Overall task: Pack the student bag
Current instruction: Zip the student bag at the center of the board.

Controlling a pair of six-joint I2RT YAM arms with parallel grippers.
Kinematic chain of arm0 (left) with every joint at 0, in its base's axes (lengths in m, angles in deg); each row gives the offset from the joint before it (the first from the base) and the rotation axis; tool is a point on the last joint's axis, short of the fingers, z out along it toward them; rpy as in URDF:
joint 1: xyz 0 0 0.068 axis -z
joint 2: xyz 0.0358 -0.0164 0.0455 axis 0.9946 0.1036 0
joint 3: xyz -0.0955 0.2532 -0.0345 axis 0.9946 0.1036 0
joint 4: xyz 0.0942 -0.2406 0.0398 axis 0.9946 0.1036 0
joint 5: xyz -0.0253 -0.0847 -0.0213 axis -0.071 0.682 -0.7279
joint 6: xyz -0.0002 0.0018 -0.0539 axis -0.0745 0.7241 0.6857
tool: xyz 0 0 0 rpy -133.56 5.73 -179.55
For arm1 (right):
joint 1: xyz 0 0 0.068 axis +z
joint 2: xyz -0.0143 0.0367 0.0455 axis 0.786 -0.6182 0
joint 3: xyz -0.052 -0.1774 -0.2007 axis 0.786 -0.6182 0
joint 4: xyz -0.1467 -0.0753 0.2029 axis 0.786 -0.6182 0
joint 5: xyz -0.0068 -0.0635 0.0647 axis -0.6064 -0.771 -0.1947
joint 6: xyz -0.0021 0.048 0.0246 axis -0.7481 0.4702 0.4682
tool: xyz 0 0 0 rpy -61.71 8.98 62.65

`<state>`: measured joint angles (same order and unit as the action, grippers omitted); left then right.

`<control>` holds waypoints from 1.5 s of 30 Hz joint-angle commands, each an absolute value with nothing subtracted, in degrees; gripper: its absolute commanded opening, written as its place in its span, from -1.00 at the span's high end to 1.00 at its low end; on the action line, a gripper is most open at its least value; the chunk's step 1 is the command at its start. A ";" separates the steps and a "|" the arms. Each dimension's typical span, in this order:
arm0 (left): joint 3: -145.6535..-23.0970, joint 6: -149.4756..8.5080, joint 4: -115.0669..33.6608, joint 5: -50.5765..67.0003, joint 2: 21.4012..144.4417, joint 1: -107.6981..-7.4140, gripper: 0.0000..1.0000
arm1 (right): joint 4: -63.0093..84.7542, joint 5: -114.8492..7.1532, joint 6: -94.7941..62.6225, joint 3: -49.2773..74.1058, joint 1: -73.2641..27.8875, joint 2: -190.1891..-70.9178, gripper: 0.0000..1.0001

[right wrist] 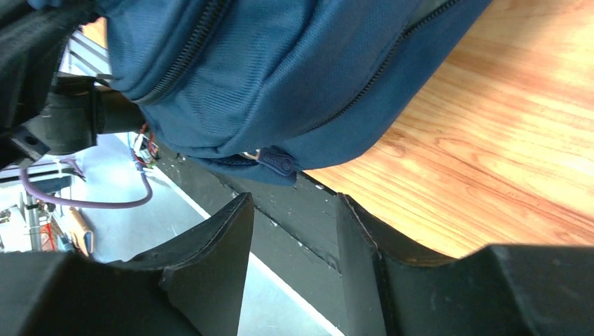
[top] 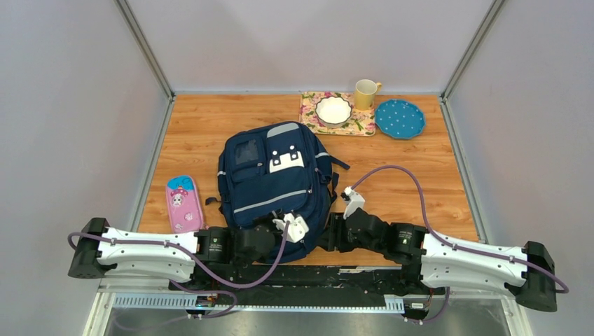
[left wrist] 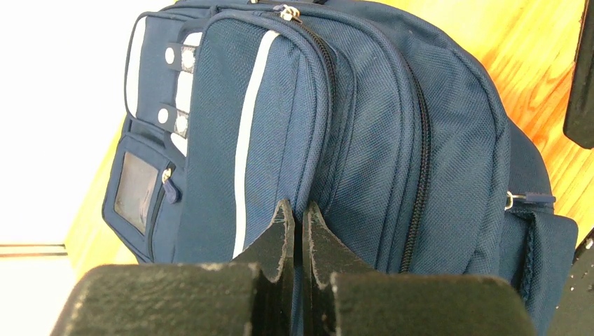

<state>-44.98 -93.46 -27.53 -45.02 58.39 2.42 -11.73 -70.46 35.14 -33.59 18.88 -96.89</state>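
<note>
The student bag (top: 273, 185) lies flat on the bench (top: 196, 140); the closed left end effector (left wrist: 298, 210) should steady its front while the open right end effector (right wrist: 293, 203) centres on the zip pull (right wrist: 277, 162) before pinching.

student bag (top: 270, 182) blocking centre, pencil case (top: 183, 203) left, open table (top: 452, 164) right

Top overhead; both wrist views close on student bag (left wrist: 364, 140).
</note>
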 commanded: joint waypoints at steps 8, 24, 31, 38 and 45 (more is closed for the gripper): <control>-53.68 -91.29 -25.25 -46.19 53.58 2.43 1.00 | -5.76 -69.93 29.13 -32.02 18.94 -93.68 -0.01; -57.47 -89.09 -19.00 -45.66 48.83 2.34 1.00 | 1.96 -61.26 24.65 -34.30 19.02 -90.69 -0.01; -56.86 -88.48 -19.61 -48.21 48.47 2.43 1.00 | 4.17 -54.99 23.33 -34.22 21.13 -96.92 0.03; -55.54 -87.34 -19.44 -48.21 48.56 2.43 1.00 | 7.60 -54.28 23.59 -34.57 21.75 -101.06 0.02; -55.27 -85.49 -18.74 -46.54 50.67 2.43 1.00 | 5.06 -66.56 21.93 -31.85 23.16 -106.42 0.01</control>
